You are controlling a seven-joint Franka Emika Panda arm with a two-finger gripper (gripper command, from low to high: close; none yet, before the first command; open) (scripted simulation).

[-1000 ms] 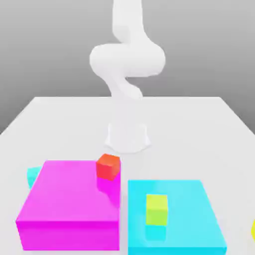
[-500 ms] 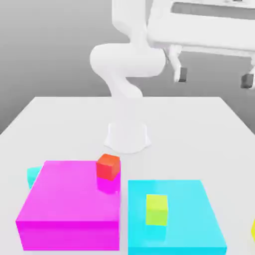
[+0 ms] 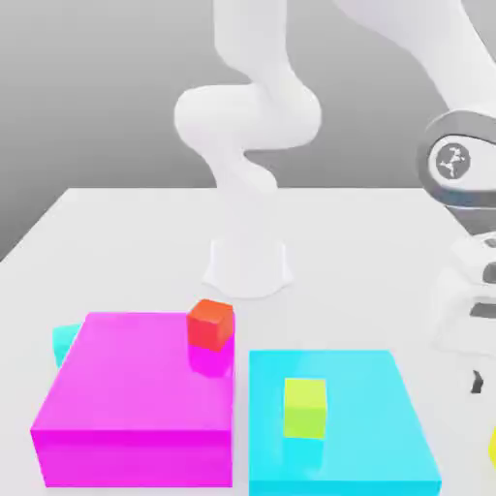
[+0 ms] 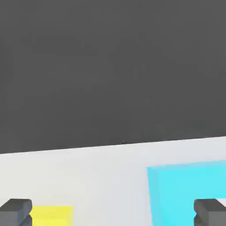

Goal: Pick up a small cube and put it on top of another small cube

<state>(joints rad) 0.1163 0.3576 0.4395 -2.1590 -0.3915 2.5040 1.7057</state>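
The small cube [image 3: 492,448], bright yellow, shows as a sliver at the exterior view's right edge, low on the white table [image 3: 126,242]. In the hand view the same yellow cube [image 4: 52,216] lies on the table close to one dark fingertip [image 4: 15,211]. My gripper [image 3: 481,383] hangs just above the cube at the exterior view's right, with the arm bending down over it. It is open [image 4: 112,212], its fingers wide apart and nothing between them. A red small cube [image 3: 210,324] sits on the magenta block's far corner. A lime-green small cube [image 3: 305,407] rests on the cyan block.
The flat magenta block [image 3: 136,397] and the flat cyan block [image 3: 358,387] lie side by side at the front; the cyan block [image 4: 190,194] is beside the gripper. A small cyan piece [image 3: 64,339] peeks out behind the magenta block. The robot's base [image 3: 248,266] stands mid-table.
The arm has swung down from the top of the exterior view to its right side, bringing the open hand low over the table near the yellow cube. The cubes and blocks have not moved.
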